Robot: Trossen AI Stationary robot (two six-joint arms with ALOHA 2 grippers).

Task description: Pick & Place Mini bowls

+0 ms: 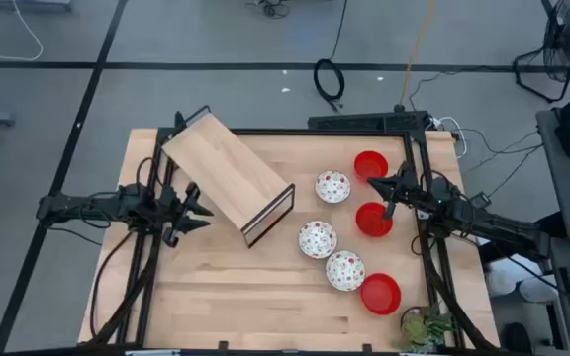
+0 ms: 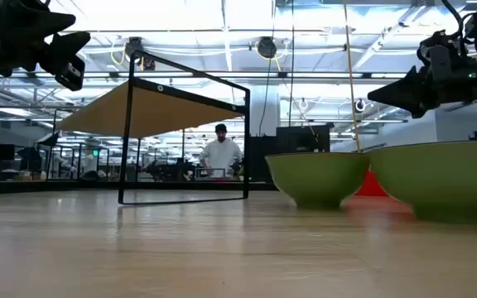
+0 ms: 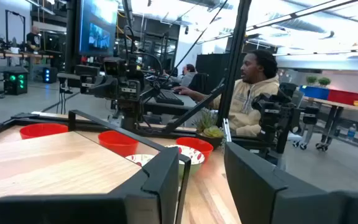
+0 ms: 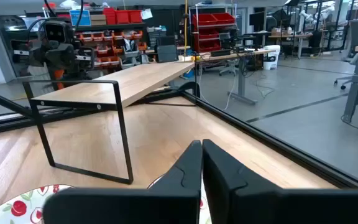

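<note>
Six mini bowls sit on the right half of the table. The three white speckled ones [image 1: 332,186] [image 1: 318,238] [image 1: 345,270] form a column, and the three red ones [image 1: 370,165] [image 1: 374,220] [image 1: 381,293] stand to their right. In the low view two bowls [image 2: 317,178] [image 2: 441,189] show greenish outer walls and rest on their bases. My right gripper [image 1: 385,190] [image 4: 202,163] is shut and hovers high between the two far red bowls, touching nothing. My left gripper [image 1: 202,209] [image 3: 204,180] is open, raised left of the wooden shelf [image 1: 228,176].
A wooden-topped shelf on a black wire frame [image 2: 185,132] [image 4: 104,87] stands slanted on the table's far-left part. A small plant [image 1: 426,326] sits at the near right corner. Bare wood lies along the near edge [image 1: 245,307]. People sit beyond the table [image 3: 253,93] [image 2: 220,153].
</note>
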